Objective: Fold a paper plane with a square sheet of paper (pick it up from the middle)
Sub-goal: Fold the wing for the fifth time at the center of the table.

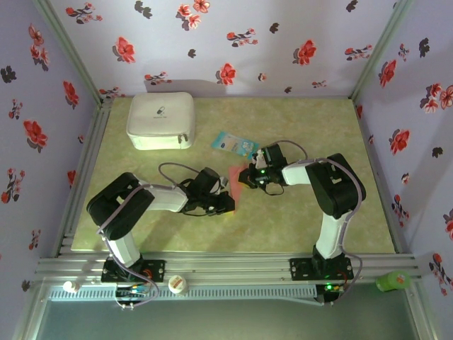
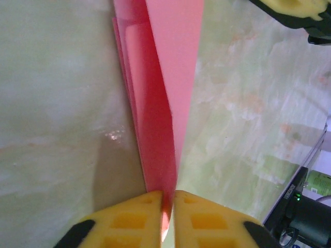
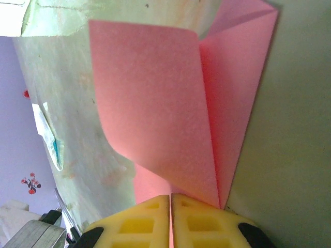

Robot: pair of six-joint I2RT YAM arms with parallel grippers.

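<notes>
On the rail at the near edge, the overhead view gives the two arm bases, a small white cap [image 1: 177, 285] between them and a green object [image 1: 393, 281] off to the right. Farther in, both arms bend toward the middle of the tabletop [image 1: 304, 227]. There the left claw [image 1: 225, 204] and the right claw [image 1: 245, 177] meet from opposite sides on the sheet of paper [image 1: 234, 185]. From above, the paper is a narrow salmon-pink sliver between the two black wrists.

The wrist views add the grips themselves. From the left wrist, the yellow fingers [image 2: 207, 219] are pressed together at the bottom of the frame. They pinch the near tip of the paper, which runs straight away from them as a slim folded strip with layered edges on its left. Part of another yellow finger edged in black sits in the top right corner, apart from the strip.

From the right wrist, that claw is likewise pressed together on the paper's near end. Here the paper looks broad: one flap curls over loosely on the left, and a creased flap rises to a sharp corner on the right. I cannot tell whether any edge of the paper touches the tabletop.

Beyond the claws lies the light-blue packet [image 1: 233, 144], also caught at the left of the right wrist view. Farthest back, near the left corner, sits the white case [image 1: 161, 120]
</notes>
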